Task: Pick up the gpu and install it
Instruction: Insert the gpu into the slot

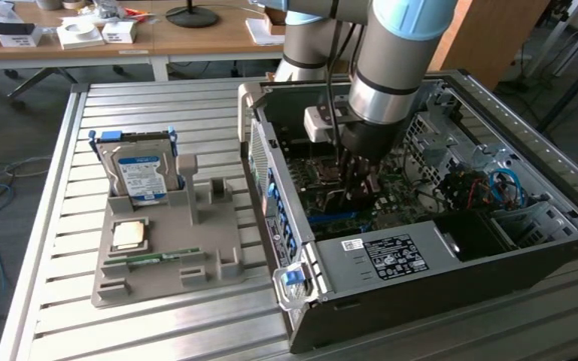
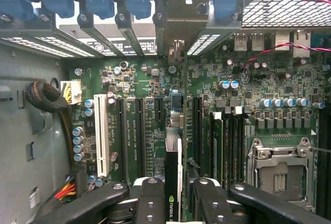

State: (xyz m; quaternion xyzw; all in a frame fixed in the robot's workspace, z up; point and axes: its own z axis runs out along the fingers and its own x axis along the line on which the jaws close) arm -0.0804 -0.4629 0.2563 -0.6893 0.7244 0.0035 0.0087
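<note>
Pincer [image 2: 177, 193]: partly closed, clamping the gpu [image 2: 171, 169] edge-on between its fingers.
Position of gpu: upright inside the open computer case [image 1: 450, 301], over the motherboard [image 2: 155, 79] slots.
Grey holder [image 1: 168, 248] on worktop [image 1: 58, 226]: hard drive [image 1: 141, 171] upright, processor [image 1: 130, 235], memory stick [image 1: 153, 259].

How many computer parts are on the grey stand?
3. A hard drive stands upright at the far end of the stand, a square chip lies flat in front of it, and a green memory stick lies nearer still. The drive could hide something behind it.
</note>
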